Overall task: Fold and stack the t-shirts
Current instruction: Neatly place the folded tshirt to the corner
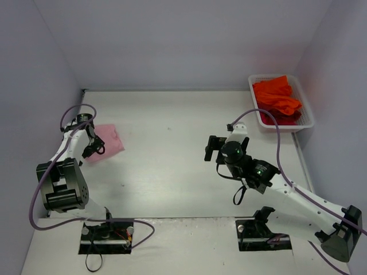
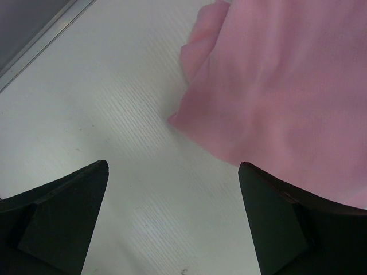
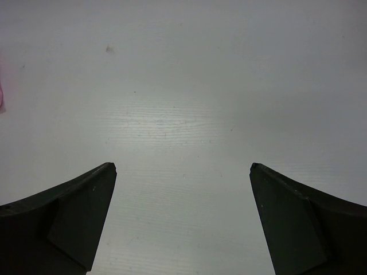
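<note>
On the left side of the desk lies 1 pink t-shirt, flat, in a small squarish packet. It looks folded already, though the edges are a bit loose in the left wrist view. I'd call that the bottom of the stack, so approx. one garment is done.

At the far right corner sits 1 white mesh basket w/ the orange-red t-shirts heaped inside, crumpled, none folded and none out on the desk. The exact no. is hard to tell since the cloth is bunched together; prob. 2 or more, can't separate them. So most of the job is left: pull each orange-red one out, spread it, fold it, and set it on the pink one.

Left claw: jaws spread wide w/ nothing between them, over bare desk just beside the pink shirt's near edge. One finger sits close by the cloth; whether it touches, can't tell.

Right claw: also spread wide and empty, over bare desk around the middle-right, well apart from the basket and from the pink shirt.

Count:
- pink t-shirt: 1
- orange-red t-shirts: several, no. unclear
- basket: 1
- arms: 2, w/ 1 claw each
- t-shirts gripped: none
</note>
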Controlling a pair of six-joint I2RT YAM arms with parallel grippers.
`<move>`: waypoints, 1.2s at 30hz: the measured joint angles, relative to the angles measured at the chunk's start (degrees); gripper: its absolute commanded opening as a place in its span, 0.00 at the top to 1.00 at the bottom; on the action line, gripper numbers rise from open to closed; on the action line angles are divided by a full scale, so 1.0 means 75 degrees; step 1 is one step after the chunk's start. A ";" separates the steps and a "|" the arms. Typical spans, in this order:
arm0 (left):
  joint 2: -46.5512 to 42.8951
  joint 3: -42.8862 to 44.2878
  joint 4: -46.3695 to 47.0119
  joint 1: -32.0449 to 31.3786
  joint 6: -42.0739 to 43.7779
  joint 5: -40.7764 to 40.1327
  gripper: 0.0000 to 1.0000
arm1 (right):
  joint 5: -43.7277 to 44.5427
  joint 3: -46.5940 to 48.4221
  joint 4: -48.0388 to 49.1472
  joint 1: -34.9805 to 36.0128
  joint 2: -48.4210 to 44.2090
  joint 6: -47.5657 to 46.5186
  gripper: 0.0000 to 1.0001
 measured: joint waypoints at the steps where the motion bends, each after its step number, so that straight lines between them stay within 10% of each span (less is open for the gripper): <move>1: 0.0000 -0.0026 0.0044 0.0020 0.0012 0.0015 0.06 | 0.0000 0.0003 0.0003 0.0000 0.0012 0.0000 0.00; 36: 0.1871 0.0915 0.0740 0.0437 0.0425 0.0082 0.06 | -0.0050 0.0125 0.0003 0.0000 0.0487 0.0026 0.00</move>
